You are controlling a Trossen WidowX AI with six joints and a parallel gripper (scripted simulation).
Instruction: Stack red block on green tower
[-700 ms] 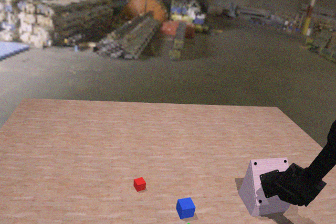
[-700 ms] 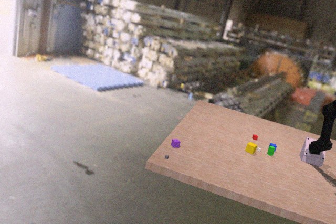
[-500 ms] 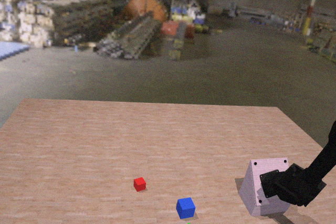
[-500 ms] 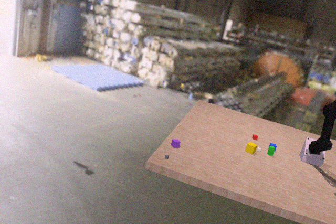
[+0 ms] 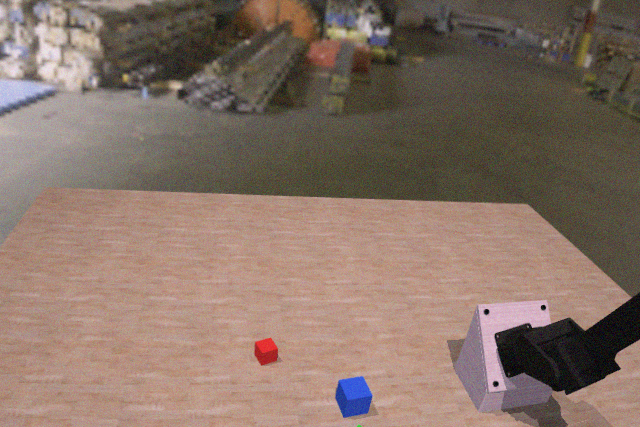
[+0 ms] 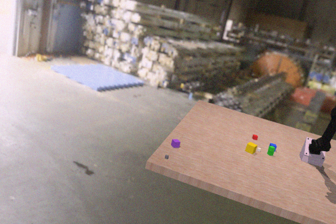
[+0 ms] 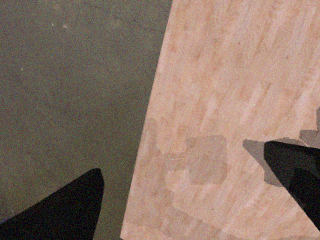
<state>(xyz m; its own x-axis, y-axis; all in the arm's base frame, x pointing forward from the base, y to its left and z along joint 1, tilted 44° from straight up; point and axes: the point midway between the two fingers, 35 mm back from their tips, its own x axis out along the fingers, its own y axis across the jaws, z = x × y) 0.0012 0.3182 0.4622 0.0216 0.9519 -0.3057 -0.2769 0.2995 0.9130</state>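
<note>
Wooden table (image 6: 217,172) stands on grey warehouse floor (image 6: 67,140)

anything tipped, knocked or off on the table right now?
Nothing stands out. The red block sits flat on the table, apart from the upright green tower. The blue and yellow blocks sit flat nearby. The end effector is open and empty.

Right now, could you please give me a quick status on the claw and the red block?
Claw open, empty, over the table edge. Red block on the table, untouched. Blue block beside the green tower.
</note>
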